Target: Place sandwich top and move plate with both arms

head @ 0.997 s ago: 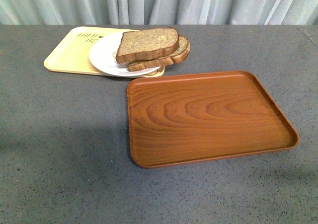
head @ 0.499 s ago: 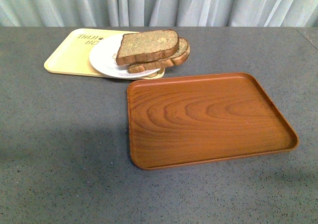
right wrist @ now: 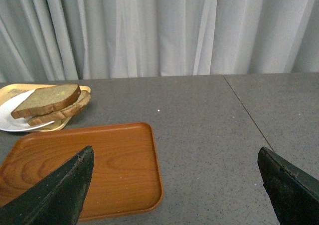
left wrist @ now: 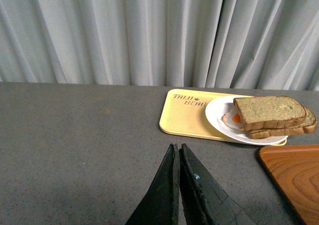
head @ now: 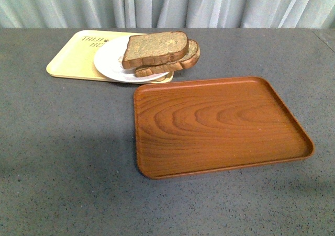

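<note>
Two bread slices are sitting stacked on the plate (head: 107, 59), the sandwich top (head: 155, 47) uppermost. I'm seeing my left gripper (left wrist: 178, 152) hovering with jaws pressed together, well short of it, and my right gripper (right wrist: 174, 160) hanging spread wide short of the wooden tray (right wrist: 119, 160).

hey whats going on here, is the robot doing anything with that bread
Nothing is being held right now. The sandwich top already sits on the lower slice on the plate, which rests on the yellow tray. The wooden tray beside it holds nothing. The left gripper is shut and the right gripper is open, both well back from the plate.
</note>
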Robot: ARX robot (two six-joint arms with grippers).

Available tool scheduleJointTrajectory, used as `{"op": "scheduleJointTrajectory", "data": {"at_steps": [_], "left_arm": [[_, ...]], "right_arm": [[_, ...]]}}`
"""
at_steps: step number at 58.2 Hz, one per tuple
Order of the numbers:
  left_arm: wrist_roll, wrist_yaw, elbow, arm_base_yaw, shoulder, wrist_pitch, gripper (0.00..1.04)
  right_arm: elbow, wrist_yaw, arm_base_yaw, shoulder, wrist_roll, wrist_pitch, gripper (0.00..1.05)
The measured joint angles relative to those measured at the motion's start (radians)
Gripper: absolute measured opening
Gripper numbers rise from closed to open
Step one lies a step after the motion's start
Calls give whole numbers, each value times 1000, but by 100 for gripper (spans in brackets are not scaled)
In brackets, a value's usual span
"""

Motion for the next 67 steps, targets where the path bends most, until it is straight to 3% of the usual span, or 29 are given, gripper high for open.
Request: {"op": "scheduleJointTrajectory", "data": {"at_steps": [3,18,40,48,67], "left_arm": [[0,0,0,0,-90,-108,2],[0,0,0,-1,-120,-124,2],[0,0,0,-1,-120,-124,65],[0,0,0,-1,-120,-124,97],[2,0,0,-1,-120,-124,96]], "right_arm": [[0,0,0,0,0,0,96],[0,0,0,0,0,0,96],[0,0,0,0,0,0,96],[0,0,0,0,0,0,96],[0,0,0,0,0,0,96]]}}
